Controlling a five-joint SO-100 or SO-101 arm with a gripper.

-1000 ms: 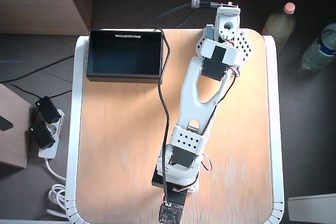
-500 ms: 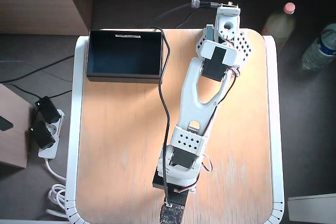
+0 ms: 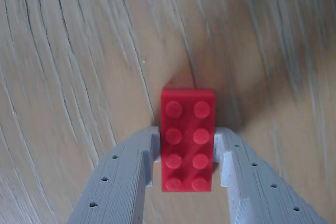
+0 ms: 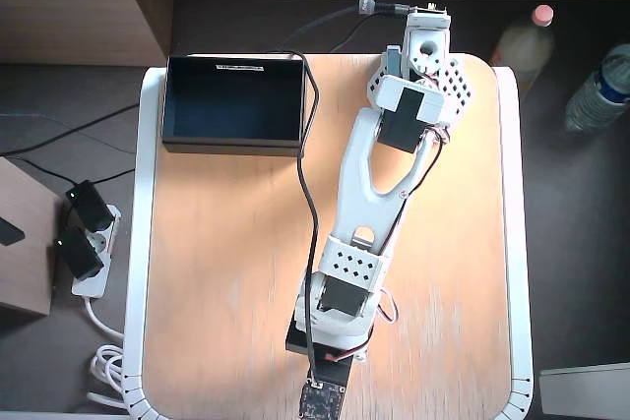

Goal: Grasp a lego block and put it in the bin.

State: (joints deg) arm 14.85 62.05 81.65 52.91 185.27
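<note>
Wrist view, lower centre: grey gripper (image 3: 187, 153) closed snugly around the red lego block (image 3: 187, 139) above the wooden table (image 3: 68, 77). Grasping looks complete; next, carrying it to the black bin (image 4: 233, 144), upper left overhead.

Overhead view: small red studded plastic lego block and grey two-finger gripper hidden beneath white arm (image 4: 369, 194). Wrist view: grey printed gripper fingers (image 3: 123, 177) cut off by bottom edge; wood-grain tabletop (image 3: 79, 66) motion-blurred toward right.
</note>
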